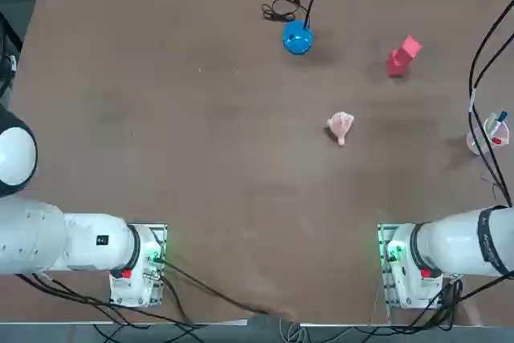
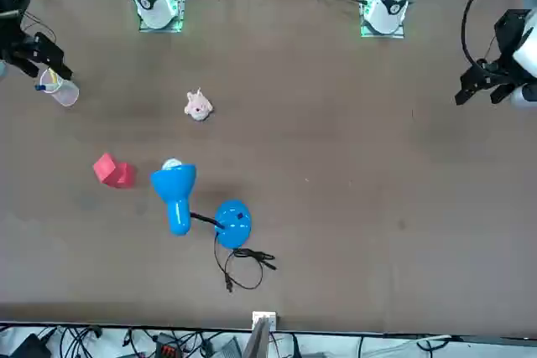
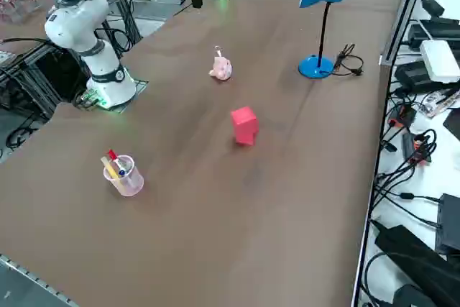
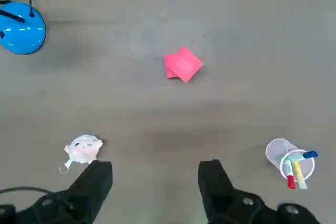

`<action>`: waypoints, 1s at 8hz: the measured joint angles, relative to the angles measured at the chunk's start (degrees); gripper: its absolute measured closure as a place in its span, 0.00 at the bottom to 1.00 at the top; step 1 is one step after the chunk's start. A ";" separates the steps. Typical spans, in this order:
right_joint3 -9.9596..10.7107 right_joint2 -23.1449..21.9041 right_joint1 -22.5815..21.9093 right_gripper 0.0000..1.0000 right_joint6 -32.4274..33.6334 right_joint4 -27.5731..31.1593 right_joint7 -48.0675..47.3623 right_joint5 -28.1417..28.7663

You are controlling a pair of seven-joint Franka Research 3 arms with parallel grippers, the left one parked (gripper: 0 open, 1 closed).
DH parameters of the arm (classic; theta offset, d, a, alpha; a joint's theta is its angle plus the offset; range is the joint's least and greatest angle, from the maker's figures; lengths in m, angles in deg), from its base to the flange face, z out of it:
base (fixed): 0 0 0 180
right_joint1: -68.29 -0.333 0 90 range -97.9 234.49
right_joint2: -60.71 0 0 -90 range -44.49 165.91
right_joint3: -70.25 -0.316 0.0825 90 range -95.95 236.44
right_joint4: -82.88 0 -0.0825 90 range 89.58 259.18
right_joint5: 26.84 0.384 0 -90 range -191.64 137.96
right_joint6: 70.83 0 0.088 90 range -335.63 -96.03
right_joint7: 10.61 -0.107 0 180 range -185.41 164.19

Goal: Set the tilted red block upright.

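Observation:
The red block [image 1: 401, 57] sits askew on the brown table, toward its far right, resting at a tilt rather than flat on a face. It also shows in the front view as the red block [image 2: 113, 171], from the side [image 3: 244, 125] and in the wrist view [image 4: 182, 65]. My right gripper [image 4: 155, 178] hangs high above the table, well short of the block, open with nothing between its fingers [image 4: 97, 181]. From the front, the gripper [image 2: 46, 56] is at the table's edge, above the pen cup.
A blue desk lamp [image 1: 297, 38] with a trailing cord stands at the far middle. A pale pink lumpy toy [image 1: 340, 126] lies between the block and my base. A clear cup of pens [image 1: 488, 132] stands at the right edge.

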 joint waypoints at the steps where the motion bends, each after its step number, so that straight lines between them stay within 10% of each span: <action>1: 0.00 0.00 0.00 0.00 0.00 0.00 -0.03 -0.02; 8: -0.04 5.77 0.00 0.00 -4.56 0.08 -0.27 -4.46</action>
